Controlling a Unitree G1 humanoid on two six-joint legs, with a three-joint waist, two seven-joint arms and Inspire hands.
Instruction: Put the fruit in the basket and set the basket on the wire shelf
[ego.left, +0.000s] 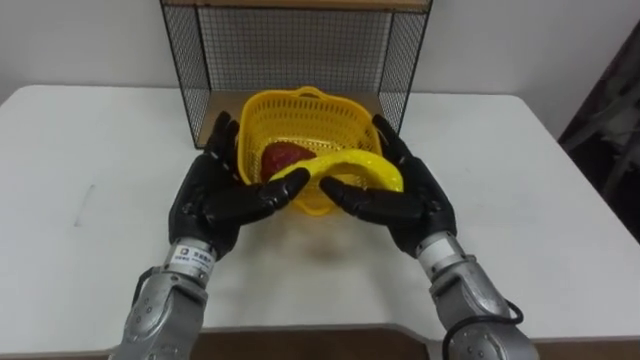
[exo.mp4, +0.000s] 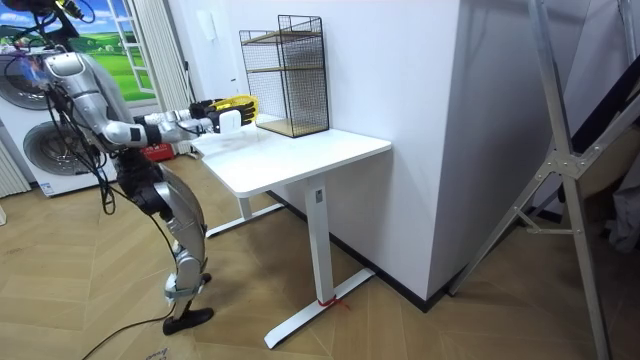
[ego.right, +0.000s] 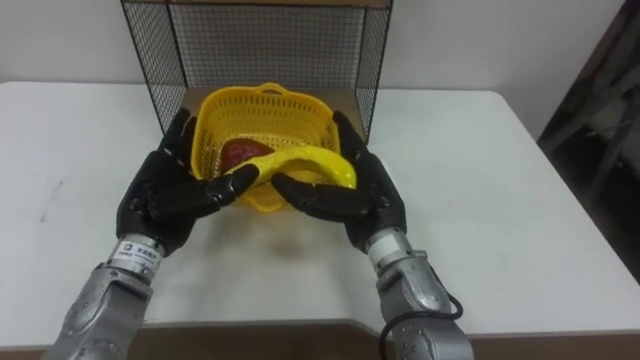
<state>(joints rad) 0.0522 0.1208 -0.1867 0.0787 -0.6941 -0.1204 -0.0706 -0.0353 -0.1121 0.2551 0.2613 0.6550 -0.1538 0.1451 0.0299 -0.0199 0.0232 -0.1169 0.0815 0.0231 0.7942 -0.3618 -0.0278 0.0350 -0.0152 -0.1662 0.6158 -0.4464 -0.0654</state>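
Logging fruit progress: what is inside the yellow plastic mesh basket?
A dark red round fruit lies in the yellow plastic basket; a yellow banana rests across its front rim. The banana, left hand and right hand hide its front floor.

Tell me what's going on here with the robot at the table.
The robot stands at the white table, left hand and right hand flat against the sides of the yellow basket. A red fruit sits inside and a banana lies across its front rim. The wire shelf stands just behind the basket.
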